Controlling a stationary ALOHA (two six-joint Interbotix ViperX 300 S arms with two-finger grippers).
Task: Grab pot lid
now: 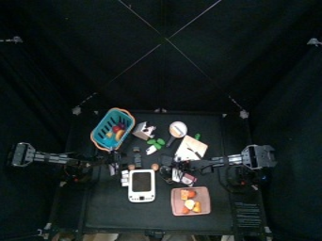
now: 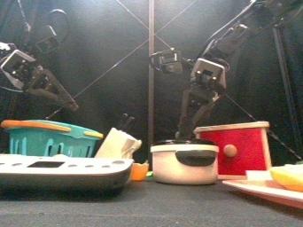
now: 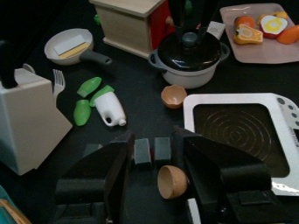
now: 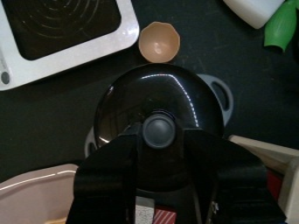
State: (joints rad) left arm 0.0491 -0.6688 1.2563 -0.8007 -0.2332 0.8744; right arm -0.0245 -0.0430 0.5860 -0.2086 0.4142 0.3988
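- Our right gripper (image 4: pixel 156 162) hangs directly over the pot lid (image 4: pixel 163 109), jaws part shut around its knob (image 4: pixel 159 131).
- Lid sits mid-frame.

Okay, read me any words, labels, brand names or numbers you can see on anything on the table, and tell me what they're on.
None can be read. No lettering shows on the pot, its lid, the red box or the white scale.

Overhead looks down; front level; both wrists share pot (image 3: pixel 191 54)
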